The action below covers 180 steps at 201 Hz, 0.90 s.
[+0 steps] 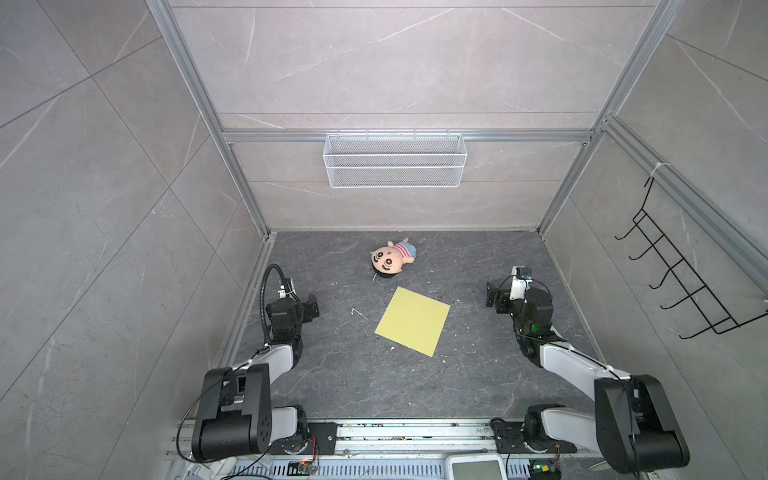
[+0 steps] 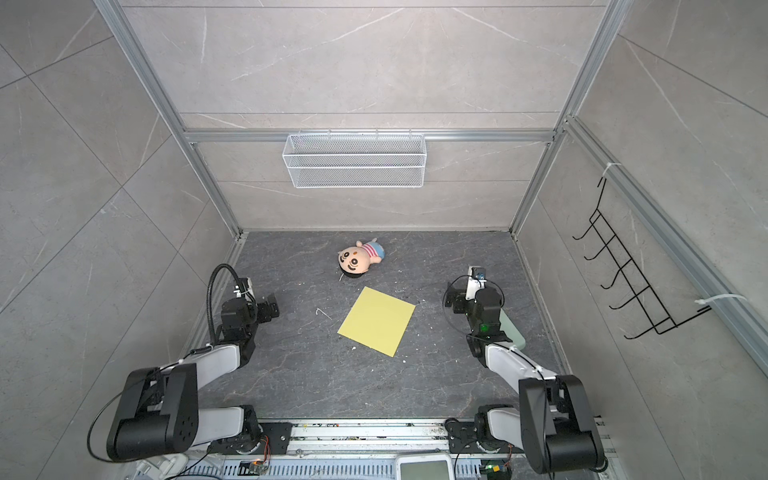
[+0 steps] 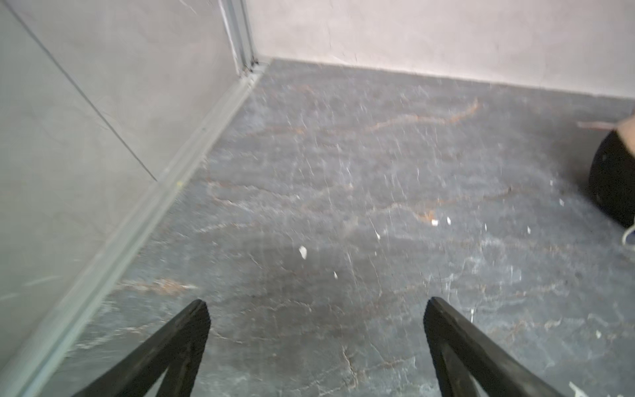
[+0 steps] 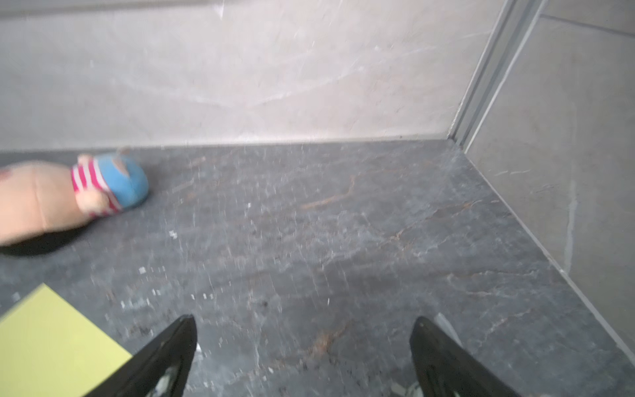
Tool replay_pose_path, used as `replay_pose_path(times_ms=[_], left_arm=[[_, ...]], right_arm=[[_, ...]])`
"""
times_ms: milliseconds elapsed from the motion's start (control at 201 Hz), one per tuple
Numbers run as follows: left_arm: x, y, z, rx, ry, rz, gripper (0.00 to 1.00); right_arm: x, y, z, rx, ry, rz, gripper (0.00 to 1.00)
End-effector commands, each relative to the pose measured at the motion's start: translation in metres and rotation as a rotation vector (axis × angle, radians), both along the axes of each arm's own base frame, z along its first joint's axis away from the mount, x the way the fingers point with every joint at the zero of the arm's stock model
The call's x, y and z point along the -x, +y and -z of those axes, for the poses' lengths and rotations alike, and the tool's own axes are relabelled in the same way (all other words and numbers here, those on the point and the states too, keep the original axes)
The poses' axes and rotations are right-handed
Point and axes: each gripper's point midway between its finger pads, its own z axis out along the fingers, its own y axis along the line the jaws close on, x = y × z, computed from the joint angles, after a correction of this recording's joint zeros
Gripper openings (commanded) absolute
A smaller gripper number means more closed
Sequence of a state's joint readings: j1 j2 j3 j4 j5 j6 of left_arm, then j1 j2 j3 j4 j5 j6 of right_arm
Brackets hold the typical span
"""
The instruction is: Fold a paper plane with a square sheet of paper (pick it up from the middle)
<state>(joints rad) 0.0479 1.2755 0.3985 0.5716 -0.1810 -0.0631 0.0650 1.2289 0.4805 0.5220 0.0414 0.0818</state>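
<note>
Here, the thin pale-yellow square sheet of paper (image 1: pixel 413 321) lies flat and unfolded near the middle of the dark grey marbled table (image 1: pixel 332 386), one corner turned toward the back edge. It sits just in front of a peach-faced plush doll (image 1: pixel 390 258) in a pink-striped shirt. The left gripper (image 3: pixel 314 309) hangs toward the table's left edge and the right gripper (image 4: pixel 304 326) toward its right edge, both well apart from the sheet, their black fingers spread wide with nothing between them.
</note>
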Motion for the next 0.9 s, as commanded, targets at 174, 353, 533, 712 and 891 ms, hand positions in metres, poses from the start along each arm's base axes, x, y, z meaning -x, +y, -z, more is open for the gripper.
replay_pose_path(times_ms=[174, 353, 533, 712, 891], left_arm=[[0.000, -0.003, -0.068, 0.295, -0.017, -0.131, 1.00], [-0.007, -0.034, -0.082, 0.418, 0.024, 0.005, 1.00], [-0.011, -0.044, -0.083, 0.445, 0.030, 0.059, 1.00], [-0.012, -0.044, -0.075, 0.441, 0.058, 0.053, 1.00], [-0.015, -0.043, -0.073, 0.439, 0.064, 0.050, 1.00]], right_arm=[[-0.015, 0.064, -0.003, -0.344, 0.342, -0.083, 0.99], [-0.011, 0.170, 0.016, -0.339, 0.500, -0.268, 0.99], [-0.001, 0.250, 0.046, -0.383, 0.607, -0.367, 0.99], [0.010, 0.305, 0.073, -0.338, 0.697, -0.447, 0.95], [0.014, 0.334, 0.096, -0.274, 0.767, -0.488, 0.91]])
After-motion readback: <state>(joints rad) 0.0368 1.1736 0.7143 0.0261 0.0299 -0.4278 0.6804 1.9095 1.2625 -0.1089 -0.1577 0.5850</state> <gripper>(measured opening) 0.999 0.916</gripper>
